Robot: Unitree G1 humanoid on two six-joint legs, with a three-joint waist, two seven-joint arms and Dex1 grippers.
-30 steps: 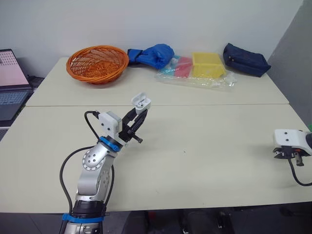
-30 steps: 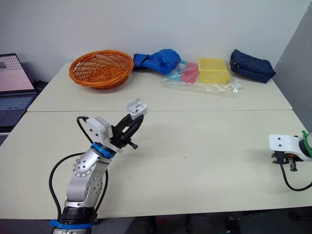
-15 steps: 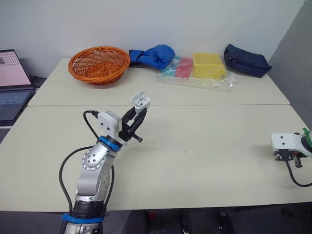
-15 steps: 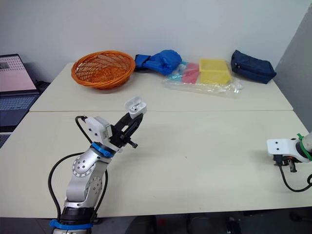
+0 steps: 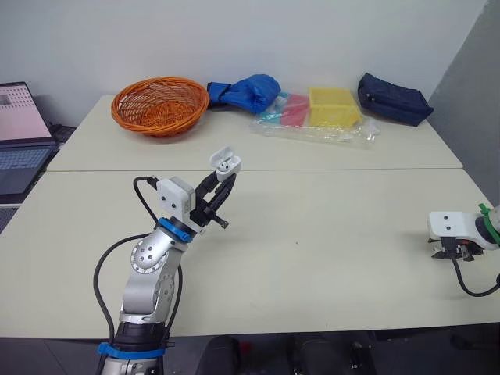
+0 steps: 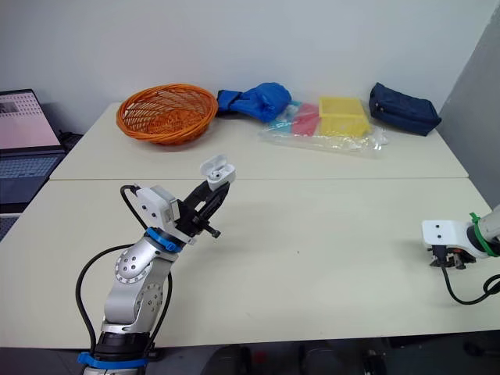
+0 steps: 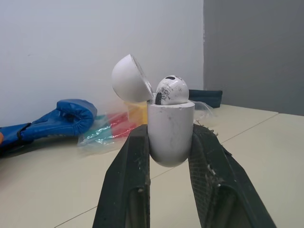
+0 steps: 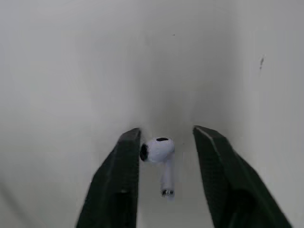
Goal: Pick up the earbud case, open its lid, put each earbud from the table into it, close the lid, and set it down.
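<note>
My left gripper (image 5: 225, 175) is raised over the table's left half, shut on the white earbud case (image 5: 225, 162). In the left wrist view the case (image 7: 171, 140) stands upright between the black fingers (image 7: 128, 180), its lid (image 7: 129, 78) swung open and one earbud (image 7: 172, 90) seated in it. My right gripper (image 5: 453, 250) hangs low at the table's right edge. The right wrist view has it pointing down at the table, open, with a second white earbud (image 8: 159, 149) lying between its fingers (image 8: 118, 185), close against one of them.
Along the table's (image 5: 336, 234) far side are an orange basket (image 5: 160, 103), a blue boxing glove (image 5: 244, 88), a plastic bag with yellow and red boxes (image 5: 316, 113) and a navy pouch (image 5: 394, 98). A laptop (image 5: 19, 129) sits off the left end.
The right gripper has shifted slightly left, inward over the table. The left gripper and case hold still. The camera has panned a little.
</note>
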